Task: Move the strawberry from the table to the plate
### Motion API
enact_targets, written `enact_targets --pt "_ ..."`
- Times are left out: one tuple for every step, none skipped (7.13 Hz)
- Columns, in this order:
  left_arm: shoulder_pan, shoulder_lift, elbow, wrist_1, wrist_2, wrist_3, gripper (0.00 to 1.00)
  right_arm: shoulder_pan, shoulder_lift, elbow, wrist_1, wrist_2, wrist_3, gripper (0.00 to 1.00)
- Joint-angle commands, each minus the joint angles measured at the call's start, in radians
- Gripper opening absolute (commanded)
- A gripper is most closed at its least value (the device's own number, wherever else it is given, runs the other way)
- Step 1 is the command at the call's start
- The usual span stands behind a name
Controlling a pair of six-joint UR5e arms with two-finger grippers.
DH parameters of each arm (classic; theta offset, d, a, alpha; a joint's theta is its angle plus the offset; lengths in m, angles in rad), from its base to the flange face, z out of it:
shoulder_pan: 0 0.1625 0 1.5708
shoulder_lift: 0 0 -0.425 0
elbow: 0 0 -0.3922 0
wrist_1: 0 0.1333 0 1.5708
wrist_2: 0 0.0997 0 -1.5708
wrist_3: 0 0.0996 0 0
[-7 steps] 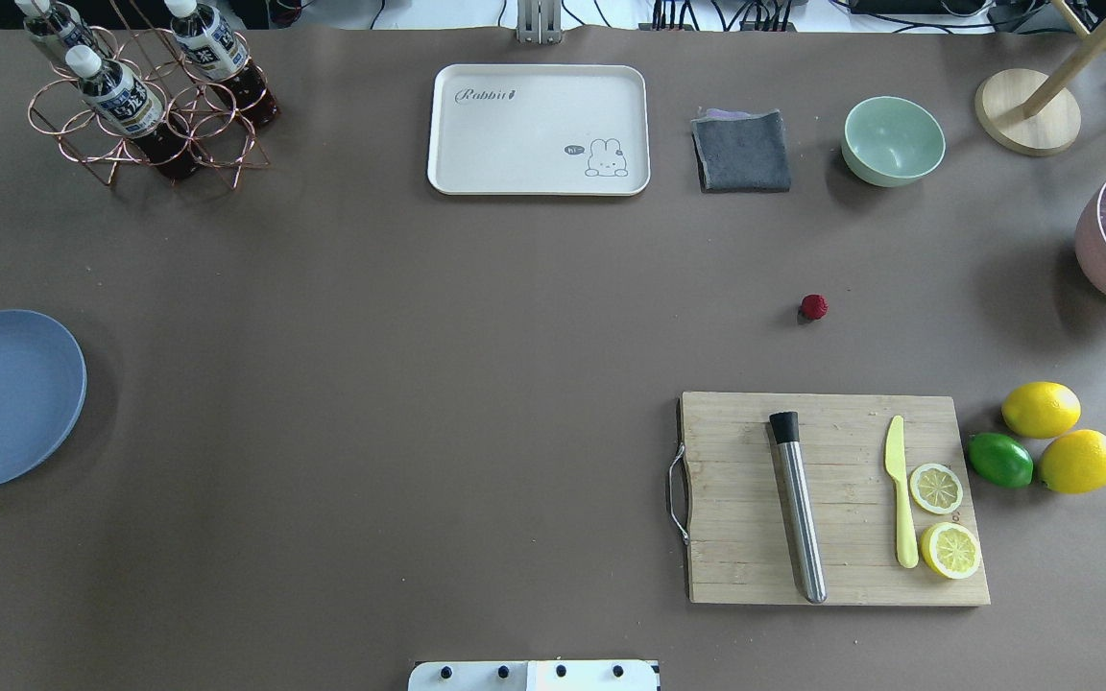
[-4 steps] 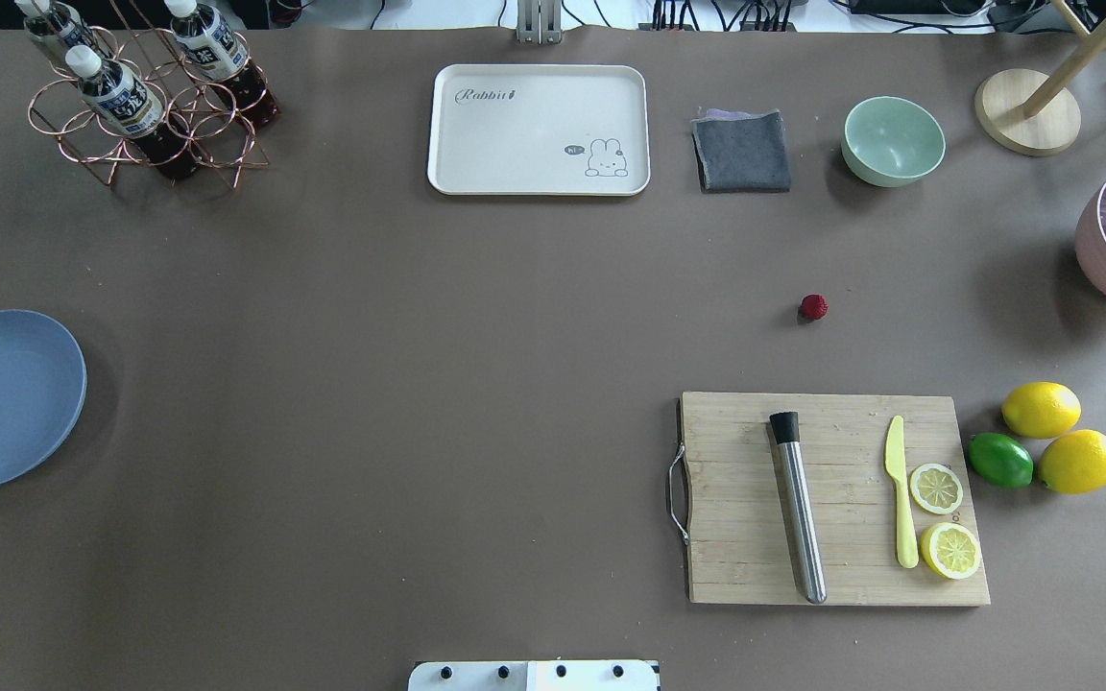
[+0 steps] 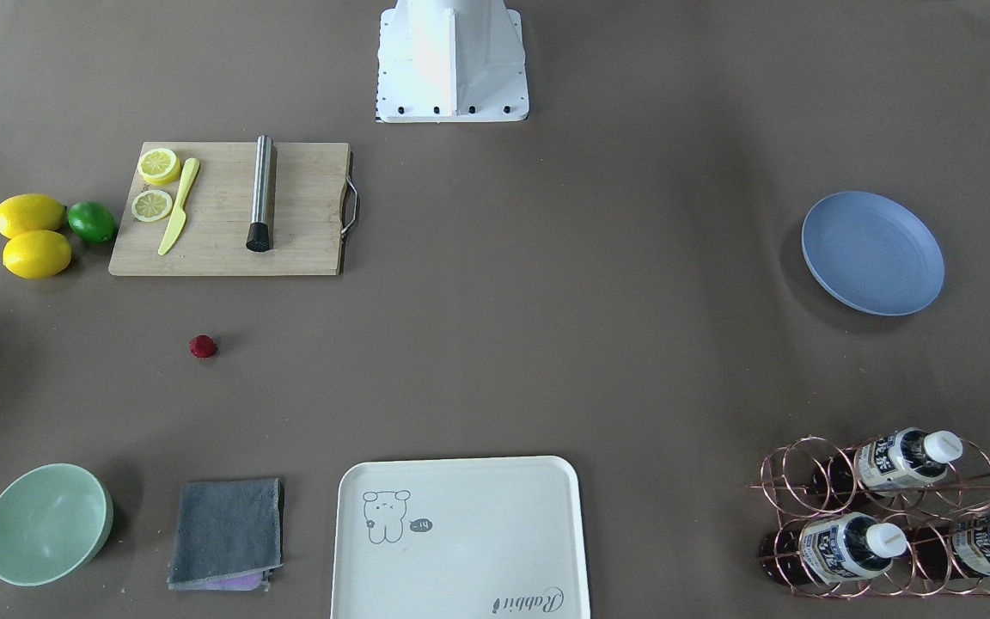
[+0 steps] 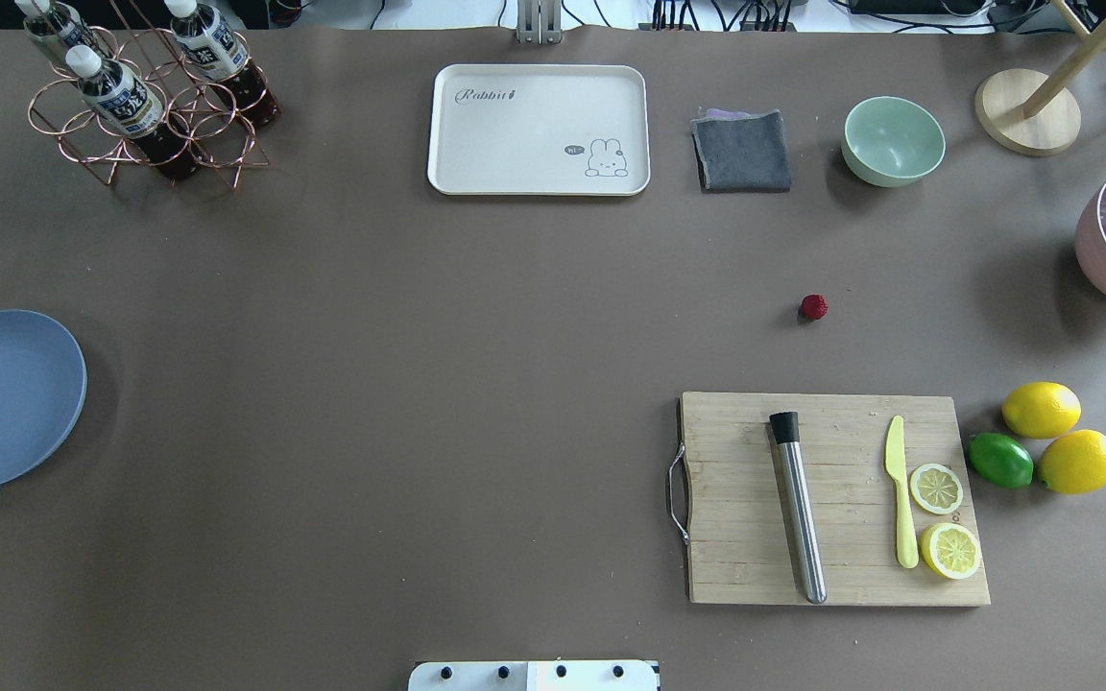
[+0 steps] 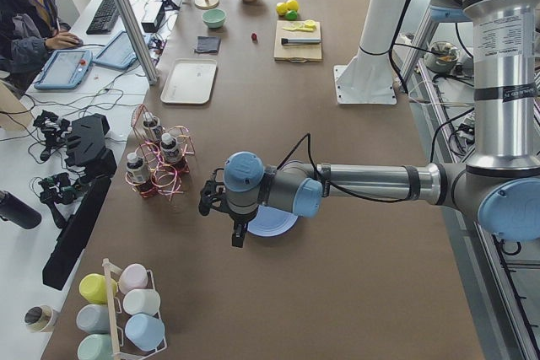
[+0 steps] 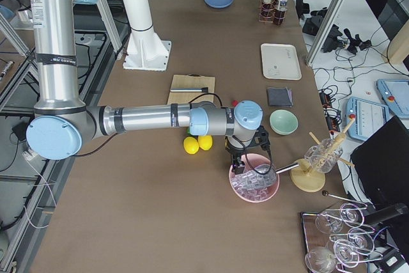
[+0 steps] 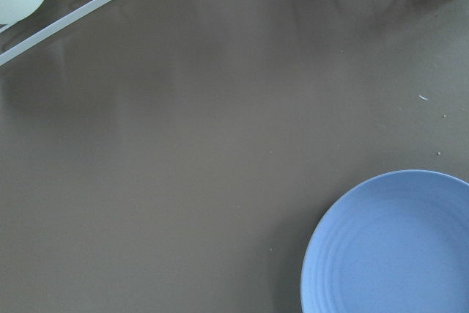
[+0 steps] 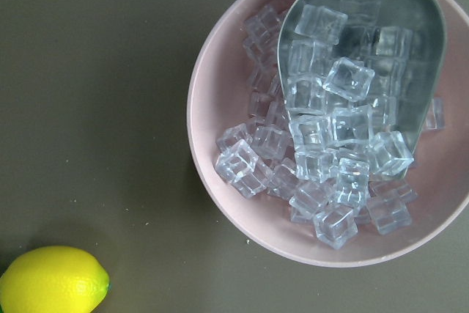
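Strawberry (image 4: 813,307) lies by itself on the brown desk (image 4: 419,384), on the robot's right half. It is a little beyond the far edge of the wooden cutting board (image 4: 836,499), with the folded grey cloth (image 4: 742,152) and the pale green bowl (image 4: 892,140) further out again. Nothing touches it.

The blue plate (image 4: 6,398) sits toward the opposite end, well in from the desk's edge on the robot's left, well apart from the berry.

The left arm reaches out high over that end. The left fingers (image 5: 238,232) point down at the desk just beside the plate, whose rim fills the lower right corner of the left wrist view. I can only see them from the desk's end, so I cannot tell how far they are parted, but they hold nothing.

The right fingers (image 6: 234,160) hang over the pink bowl (image 8: 220,144) of ice cubes, where a metal scoop (image 8: 410,20) rests, with a lemon (image 8: 51,280) lying near. Again I cannot tell how far they are parted, but they too hold nothing.
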Motion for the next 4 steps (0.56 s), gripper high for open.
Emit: enact_targets --pt "0.082 0.0 0.061 -0.124 -0.002 -0.104 0.98 0.0 0.007 0.0 0.0 0.031 0.005 1.0" --pt "0.11 0.0 0.152 -0.275 -0.002 -0.185 0.98 0.0 0.001 0.006 0.0 0.05 0.005 1.0" --pt "0.166 -0.008 0.243 -0.444 0.01 -0.291 0.97 0.0 0.01 0.006 -0.003 0.056 0.008 1.0" --pt "0.228 -0.02 0.277 -0.529 0.07 -0.397 0.97 0.0 0.007 0.008 0.0 0.068 0.007 1.0"
